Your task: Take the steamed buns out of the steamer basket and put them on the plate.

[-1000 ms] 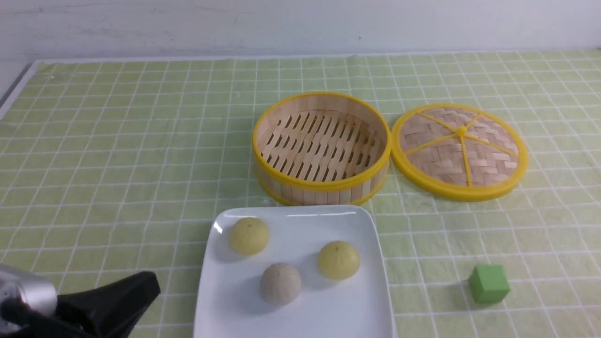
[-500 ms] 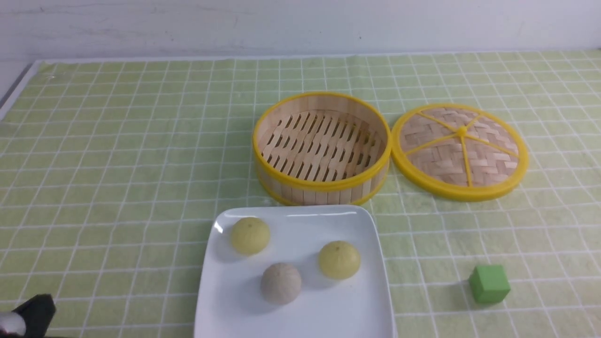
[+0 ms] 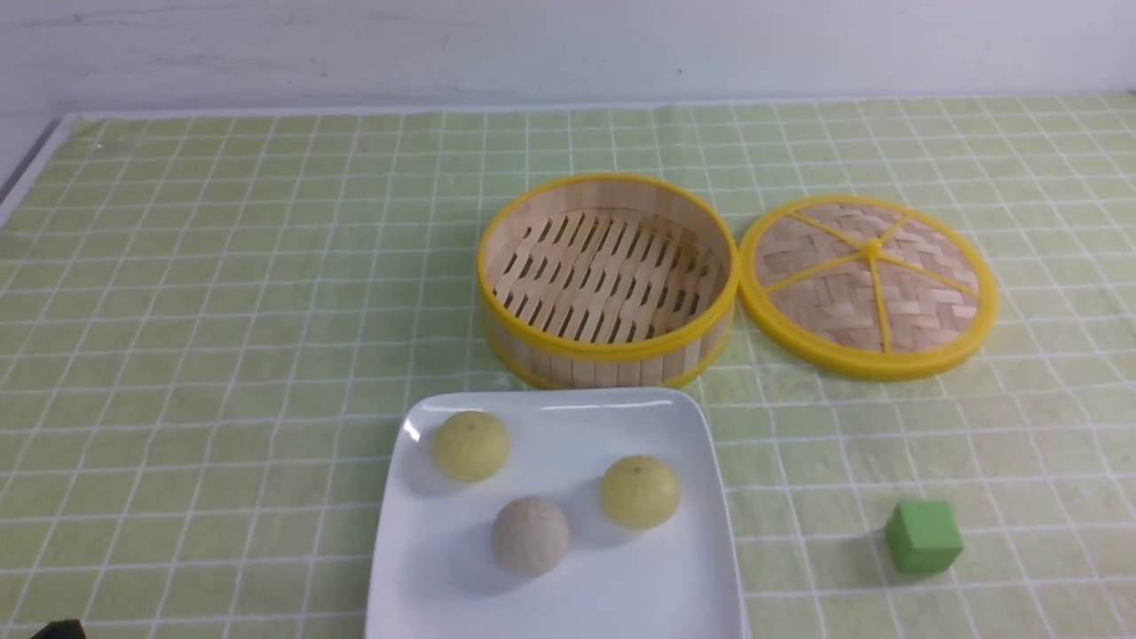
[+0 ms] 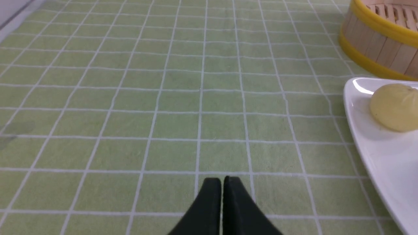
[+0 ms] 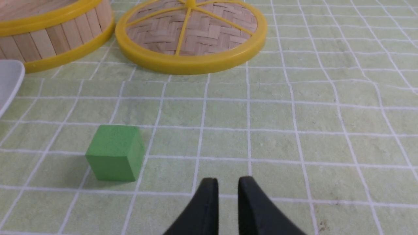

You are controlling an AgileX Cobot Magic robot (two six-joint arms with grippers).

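Observation:
Three steamed buns lie on the white plate near the front: a pale yellow one at its far left, another yellow one to the right, and a greyish one in front. Behind the plate stands the steamer basket, with nothing on its slatted floor. My left gripper is shut and holds nothing, low over the cloth left of the plate. My right gripper stands slightly open with nothing between its fingers, over the cloth right of the green cube.
The woven lid lies flat to the right of the basket. A green cube sits on the checked green cloth at the front right. The cloth's left edge and a pale wall bound the table.
My left arm has drawn back toward the front left corner, almost out of the front view. The buns, plate, basket and cube have not moved.

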